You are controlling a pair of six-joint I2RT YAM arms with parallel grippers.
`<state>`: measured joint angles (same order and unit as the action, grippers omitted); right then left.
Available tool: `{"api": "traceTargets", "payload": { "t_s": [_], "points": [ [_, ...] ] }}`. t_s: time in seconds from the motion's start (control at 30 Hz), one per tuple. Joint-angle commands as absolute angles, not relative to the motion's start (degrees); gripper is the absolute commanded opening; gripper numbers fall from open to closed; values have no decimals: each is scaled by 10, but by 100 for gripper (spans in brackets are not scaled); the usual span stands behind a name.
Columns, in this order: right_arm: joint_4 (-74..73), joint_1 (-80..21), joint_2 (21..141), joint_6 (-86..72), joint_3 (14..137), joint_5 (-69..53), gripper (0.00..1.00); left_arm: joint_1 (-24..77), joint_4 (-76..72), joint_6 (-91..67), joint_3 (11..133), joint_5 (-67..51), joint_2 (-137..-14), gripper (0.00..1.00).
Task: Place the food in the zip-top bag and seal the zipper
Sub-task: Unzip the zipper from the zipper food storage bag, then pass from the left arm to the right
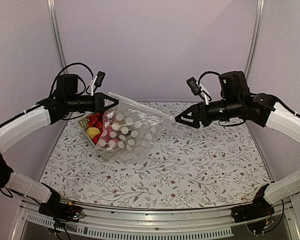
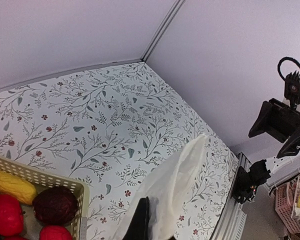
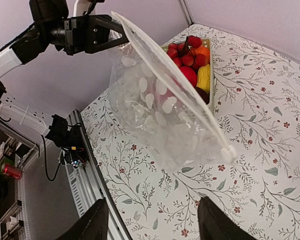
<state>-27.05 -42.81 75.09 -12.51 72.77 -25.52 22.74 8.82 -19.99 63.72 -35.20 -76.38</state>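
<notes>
The clear zip-top bag (image 1: 132,132) with white dots hangs in the air over the table. My left gripper (image 1: 113,103) is shut on its left top corner; in the left wrist view the gripper (image 2: 151,216) pinches whitish plastic (image 2: 177,180). The zipper (image 3: 177,87) runs taut down to its slider end (image 3: 229,153). My right gripper (image 1: 179,120) is open and empty just right of that end, its fingers (image 3: 97,220) spread wide. The food lies in the beige basket (image 2: 45,181): red fruits (image 3: 189,75), a maroon one (image 2: 55,205), yellow ones (image 2: 12,186).
The basket (image 1: 85,126) stands at the table's far left, partly behind the hanging bag. The floral tablecloth (image 1: 190,165) covers the table. Pale walls and metal posts (image 1: 55,35) close in the back and sides.
</notes>
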Motion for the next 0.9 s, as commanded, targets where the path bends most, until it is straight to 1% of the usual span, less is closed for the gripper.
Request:
{"api": "traceTargets", "payload": {
  "t_s": [0.0, 0.07, 0.1, 0.3, 0.37, 0.5, 0.87],
  "points": [
    [-290, -423, 722, -117, 732, -237, 76, 251, 76, -165, 630, -424, -756, 0],
    [-290, -423, 717, -116, 738, -226, 83, 265, 76, -162, 631, -437, -759, 0],
    [-292, -423, 716, -115, 742, -221, 85, 272, 76, -163, 632, -449, -762, 0],
    [-319, -424, 733, -94, 773, -198, 87, 311, 90, -158, 663, -487, -789, 0],
    [-338, -430, 746, -85, 795, -191, 85, 325, 99, -155, 677, -489, -802, 0],
    [-370, -454, 784, -59, 835, -184, 78, 349, 101, -154, 702, -495, -830, 0],
    [-363, -459, 813, -52, 832, -196, 58, 391, 97, -156, 737, -524, -880, 0]
  ]
}}
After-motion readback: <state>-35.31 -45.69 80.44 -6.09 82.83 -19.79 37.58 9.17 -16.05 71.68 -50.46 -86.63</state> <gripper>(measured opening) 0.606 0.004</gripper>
